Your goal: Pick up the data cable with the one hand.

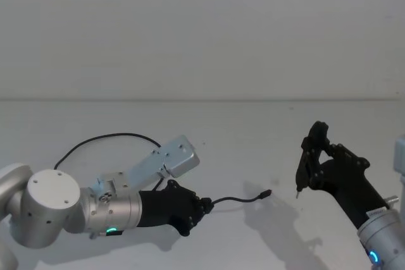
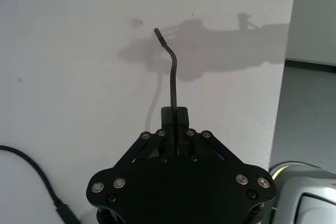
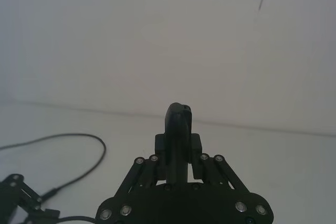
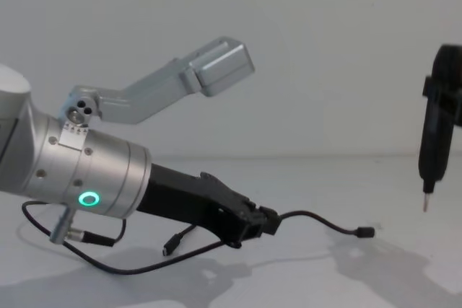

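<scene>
My left gripper is shut on the data cable, a thin black cord. A short length sticks out past the fingertips and ends in a small flat plug. That end hangs a little above the white table and casts a shadow on it. In the left wrist view the cable runs out from the shut gripper. The chest view shows the gripper low over the table, with another small plug lying beyond the arm. My right gripper is held up at the right.
The right gripper is shut on a slim black stick-like tool whose thin metal tip points down, just right of the cable's plug. A black lead arcs behind the left arm. The white table meets a white wall.
</scene>
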